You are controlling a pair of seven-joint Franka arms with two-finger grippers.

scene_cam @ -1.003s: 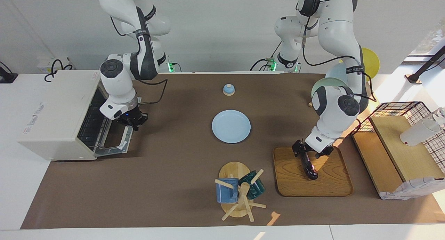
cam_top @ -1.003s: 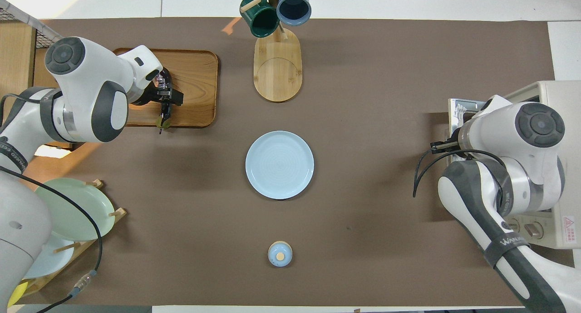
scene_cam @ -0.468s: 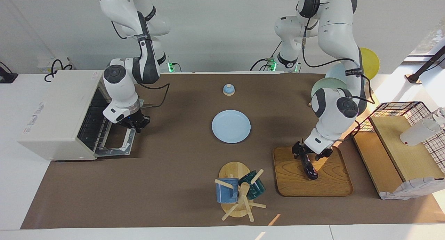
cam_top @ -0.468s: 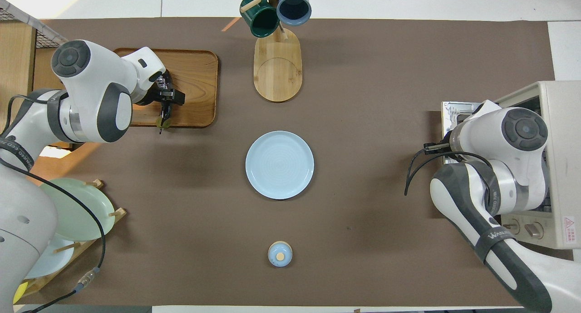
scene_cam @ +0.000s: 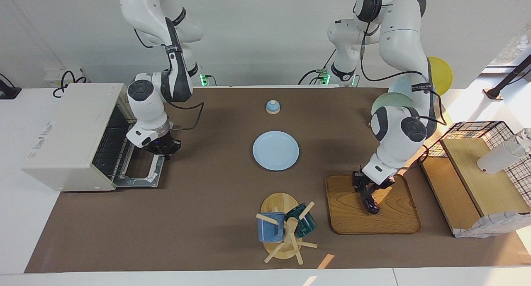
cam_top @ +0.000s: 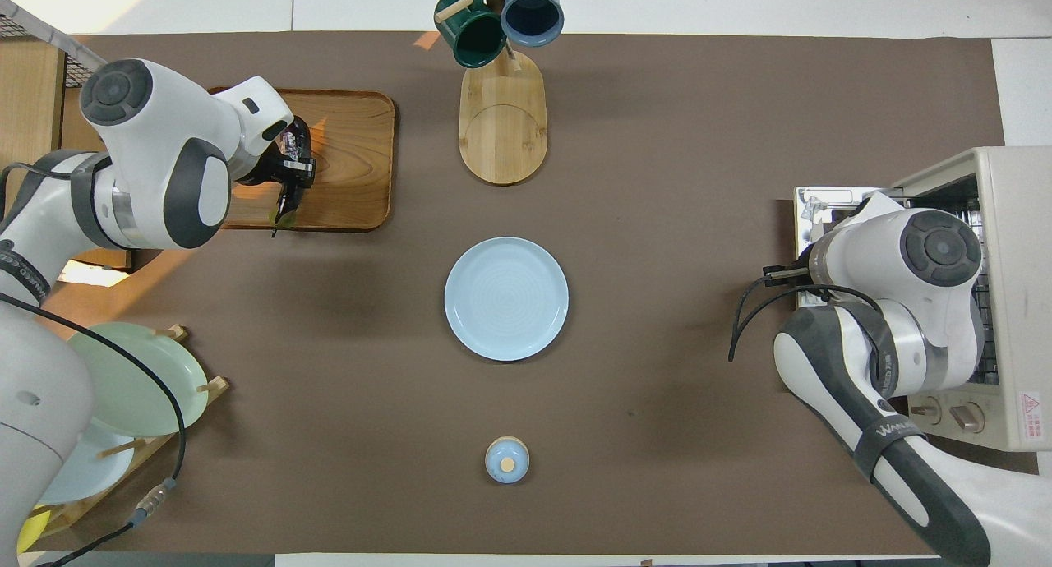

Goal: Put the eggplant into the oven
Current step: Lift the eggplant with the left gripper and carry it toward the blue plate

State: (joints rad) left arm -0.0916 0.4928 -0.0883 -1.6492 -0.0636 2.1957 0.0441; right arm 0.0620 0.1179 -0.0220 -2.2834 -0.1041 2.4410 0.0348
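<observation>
So my left claw (scene_cam: 366,188) is down on the wooden tray (scene_cam: 394,219) at the left arm's end of the counter (scene_cam: 215,203), clamped around the eggplant's middle. The eggplant's dark body lies on the tray and pokes out from the claw away from the robots. Grabbing it up by the middle probably lets the long body go into the oven, though that's my guess. My right claw (scene_cam: 162,147) is pinched together with nothing in it, over the edge of the oven's (scene_cam: 70,128) dropped-open door (scene_cam: 139,170) at the right arm's end. The door's flat down and the wire rack is exposed, so the way in is clear. The blue plate (scene_cam: 276,150) sits in the middle between both spots, so I'd lift before carrying across.
</observation>
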